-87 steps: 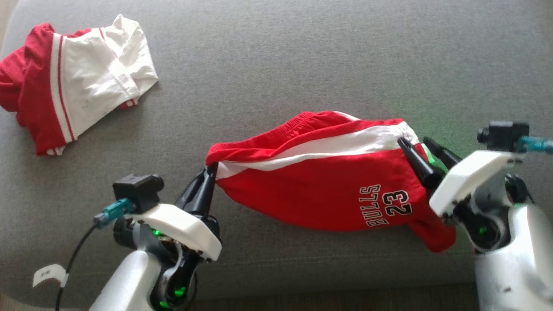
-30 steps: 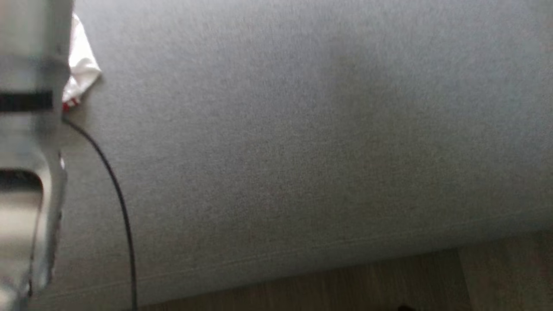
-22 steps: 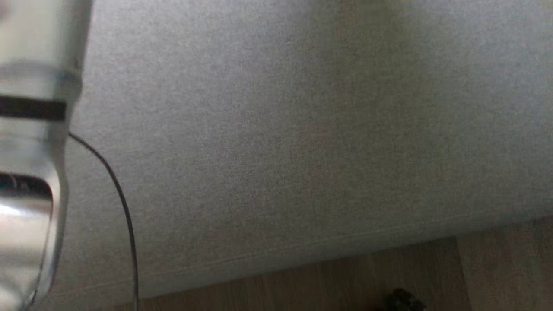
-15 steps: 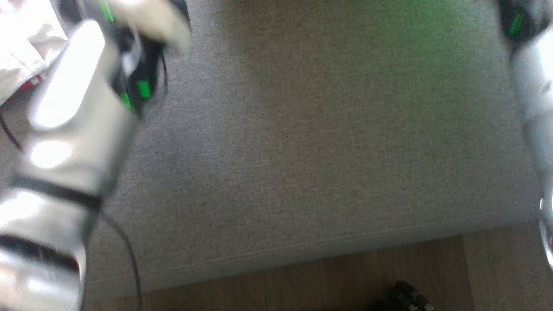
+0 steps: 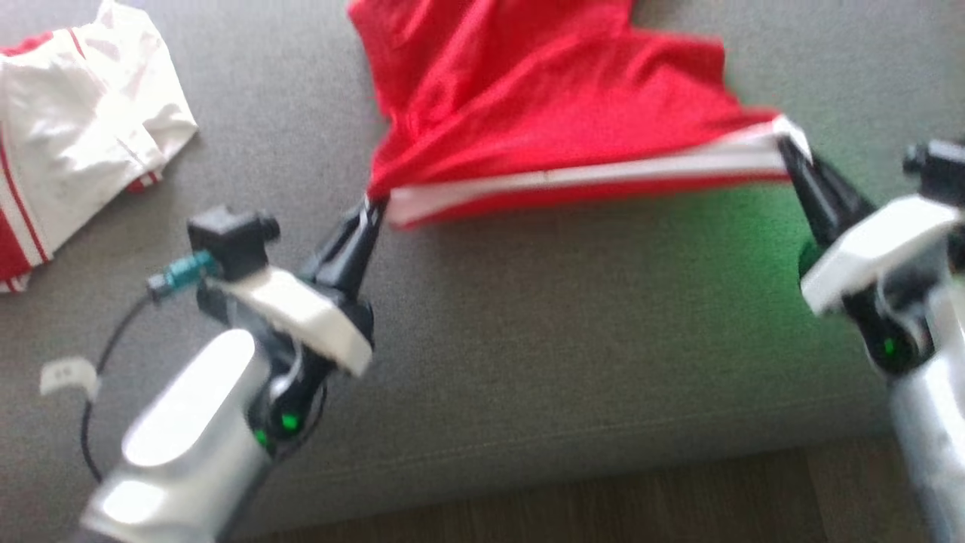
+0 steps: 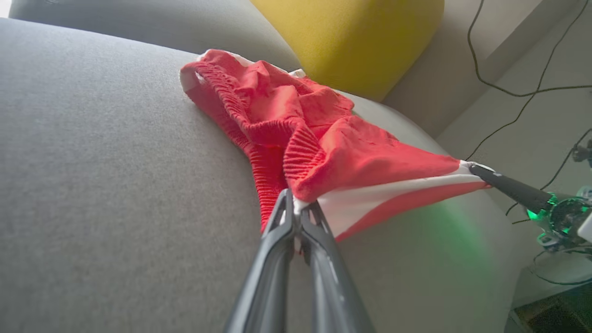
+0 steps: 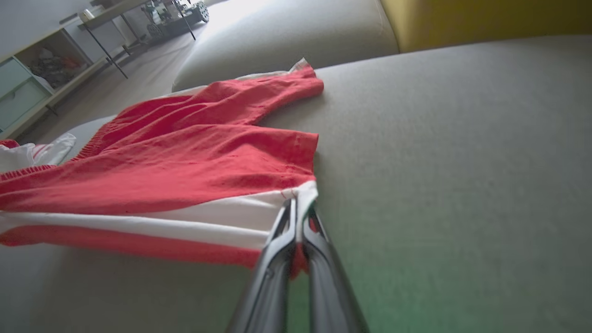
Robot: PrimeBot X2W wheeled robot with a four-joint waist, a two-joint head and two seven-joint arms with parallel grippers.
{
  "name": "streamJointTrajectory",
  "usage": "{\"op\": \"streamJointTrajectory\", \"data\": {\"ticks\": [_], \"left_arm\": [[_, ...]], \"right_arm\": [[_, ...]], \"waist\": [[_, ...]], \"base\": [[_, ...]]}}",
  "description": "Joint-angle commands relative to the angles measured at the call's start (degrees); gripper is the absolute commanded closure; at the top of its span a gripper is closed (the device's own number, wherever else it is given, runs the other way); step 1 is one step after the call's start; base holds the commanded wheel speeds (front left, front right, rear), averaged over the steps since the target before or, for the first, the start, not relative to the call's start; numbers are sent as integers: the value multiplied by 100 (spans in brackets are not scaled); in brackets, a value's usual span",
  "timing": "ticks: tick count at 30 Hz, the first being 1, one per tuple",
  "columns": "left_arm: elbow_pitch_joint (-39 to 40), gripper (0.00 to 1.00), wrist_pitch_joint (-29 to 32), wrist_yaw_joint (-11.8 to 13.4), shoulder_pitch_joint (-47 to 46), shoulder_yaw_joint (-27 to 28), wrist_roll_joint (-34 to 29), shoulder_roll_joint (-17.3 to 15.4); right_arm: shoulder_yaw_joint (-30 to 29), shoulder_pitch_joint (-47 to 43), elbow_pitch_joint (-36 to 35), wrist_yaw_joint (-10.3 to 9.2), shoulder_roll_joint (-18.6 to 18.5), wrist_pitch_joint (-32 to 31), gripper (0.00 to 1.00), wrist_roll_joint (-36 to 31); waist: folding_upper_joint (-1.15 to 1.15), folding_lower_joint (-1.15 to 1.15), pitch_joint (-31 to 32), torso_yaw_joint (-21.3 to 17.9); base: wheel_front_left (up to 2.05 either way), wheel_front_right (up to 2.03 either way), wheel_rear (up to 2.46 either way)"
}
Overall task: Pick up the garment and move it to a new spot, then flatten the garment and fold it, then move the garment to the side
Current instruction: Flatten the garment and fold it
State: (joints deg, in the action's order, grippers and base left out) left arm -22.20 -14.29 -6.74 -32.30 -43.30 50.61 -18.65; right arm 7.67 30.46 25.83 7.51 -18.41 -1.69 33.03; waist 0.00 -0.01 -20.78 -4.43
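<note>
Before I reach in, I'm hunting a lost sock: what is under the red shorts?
Grey sofa cushion shows beneath the striped edge of the red shorts, pinched taut between the left gripper and right gripper. Whatever lies under the bunched far fabric is covered.

Head camera looked steeply down on the grey sofa seat (image 5: pixel 573 317) from over its front edge, slightly blurred. Left gripper (image 5: pixel 371 204) sat lower left, right gripper (image 5: pixel 785 145) at right. Left wrist camera rode low and close to the fabric, sighting along its own fingers across the seat toward a yellow cushion (image 6: pixel 351 37). Right wrist camera, equally low, angled the other way across the seat toward a shelf unit (image 7: pixel 37 78). I noted all three shared the red shorts (image 5: pixel 558 113); the left wrist view also caught the right gripper's tip.
</note>
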Motion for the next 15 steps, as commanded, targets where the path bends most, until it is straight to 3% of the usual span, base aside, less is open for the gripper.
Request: {"op": "streamJointTrajectory", "data": {"ticks": [1, 6, 15], "left_arm": [[223, 100, -70, 55, 47, 296, -99, -236], [739, 100, -70, 296, 828, 374, -418, -336], [1921, 100, 258, 719, 1752, 253, -178, -529]], "right_arm": [[-120, -240, -402, -2, -96, -99, 100, -75], [-932, -1525, -1846, -2, 212, -701, 100, -487], [-1831, -3113, -4140, -2, 1014, -1847, 100, -861]], "waist": [[0, 1, 191, -14], [0, 1, 438, -27], [0, 1, 705, 31]], "base": [[0, 0, 0], [0, 0, 0], [0, 0, 0]]}}
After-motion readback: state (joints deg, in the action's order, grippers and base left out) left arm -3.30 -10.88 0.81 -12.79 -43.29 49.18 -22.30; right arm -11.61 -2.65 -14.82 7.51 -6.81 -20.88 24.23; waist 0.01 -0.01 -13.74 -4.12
